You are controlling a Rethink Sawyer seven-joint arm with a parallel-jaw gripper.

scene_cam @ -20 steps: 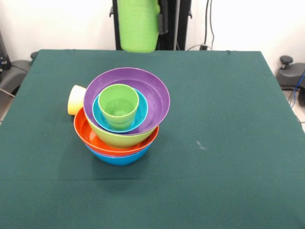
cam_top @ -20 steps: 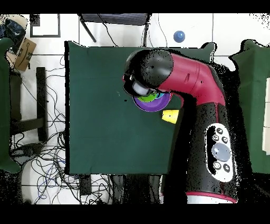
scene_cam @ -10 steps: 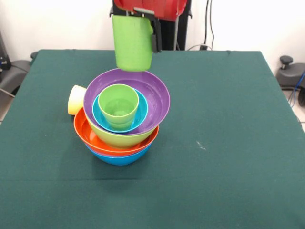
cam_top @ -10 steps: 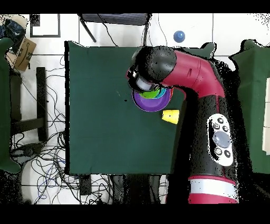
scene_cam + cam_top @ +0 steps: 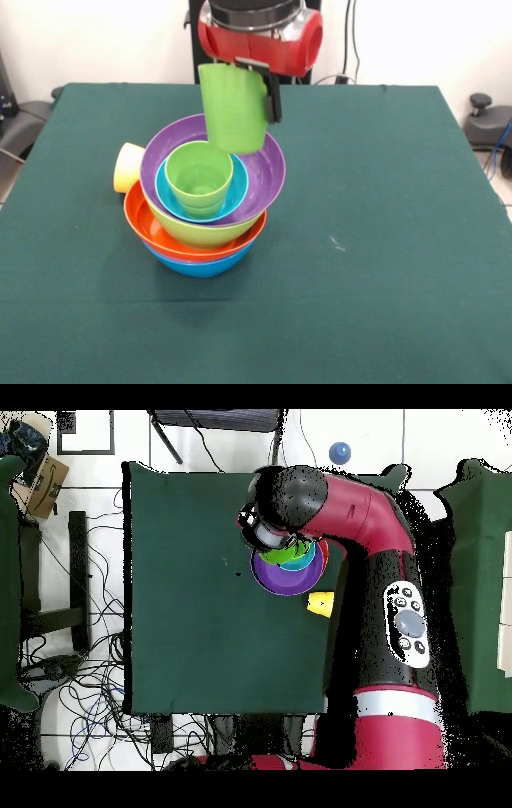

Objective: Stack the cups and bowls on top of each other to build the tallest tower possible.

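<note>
The tower stands left of the table's middle: a blue bowl (image 5: 200,266) at the bottom, then an orange bowl (image 5: 146,226), a lime green bowl (image 5: 200,233), a purple bowl (image 5: 266,172), a small cyan bowl (image 5: 171,200) and a light green cup (image 5: 199,178) upright on top. My gripper (image 5: 240,104) is shut on a second, taller green cup (image 5: 232,112), held upright just above the purple bowl's far rim. One black finger (image 5: 274,98) shows on the cup's right side. A pale yellow cup (image 5: 126,166) lies on its side against the tower's left.
In the overhead view my arm (image 5: 370,524) covers part of the tower; the purple bowl (image 5: 283,581) and the yellow cup (image 5: 320,604) show beside it. The dark green table (image 5: 384,240) ends at the front edge.
My gripper has come down from the picture's top with the taller green cup and moved toward the tower. The tower and the yellow cup have not moved.
</note>
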